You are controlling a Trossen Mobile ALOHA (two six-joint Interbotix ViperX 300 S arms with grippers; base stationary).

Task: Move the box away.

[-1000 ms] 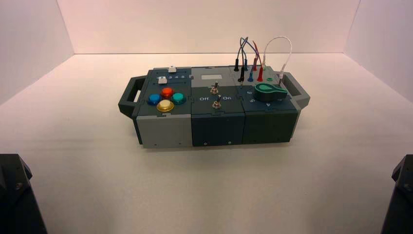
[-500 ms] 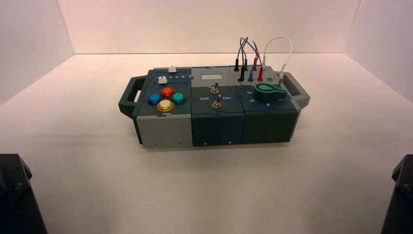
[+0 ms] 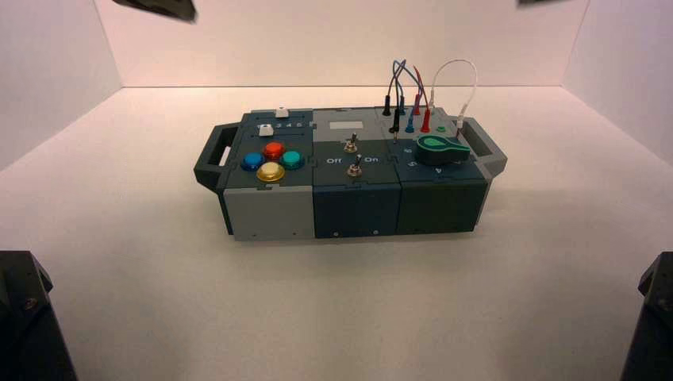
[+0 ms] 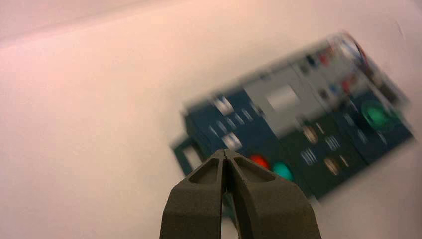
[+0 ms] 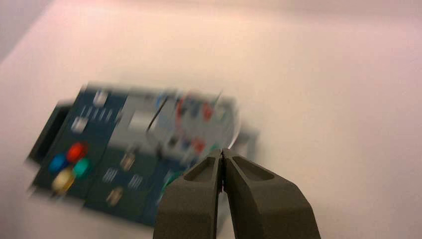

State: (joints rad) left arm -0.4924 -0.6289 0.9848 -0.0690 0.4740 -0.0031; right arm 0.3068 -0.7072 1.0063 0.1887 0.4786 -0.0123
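Note:
The box [image 3: 349, 178] stands in the middle of the white table, long side towards me, with a handle at its left end [image 3: 210, 159] and another at its right end [image 3: 484, 147]. On top are coloured push buttons [image 3: 271, 161], two toggle switches [image 3: 353, 156], a green knob [image 3: 440, 147] and plugged wires [image 3: 413, 87]. My left gripper [image 4: 225, 154] hangs shut and empty high above the box's [image 4: 298, 134] button end. My right gripper [image 5: 222, 152] is shut and empty too, high above the box's [image 5: 124, 149] wire end. Neither touches the box.
White walls close the table on the left, back [image 3: 341, 40] and right. Dark arm bases sit at the near left corner [image 3: 28, 317] and the near right corner [image 3: 651, 317]. Dark arm parts show at the top edge, left [image 3: 159, 8] and right [image 3: 540, 1].
Dark parts of both arms have come into the high view at its top edge. The box stays where it was.

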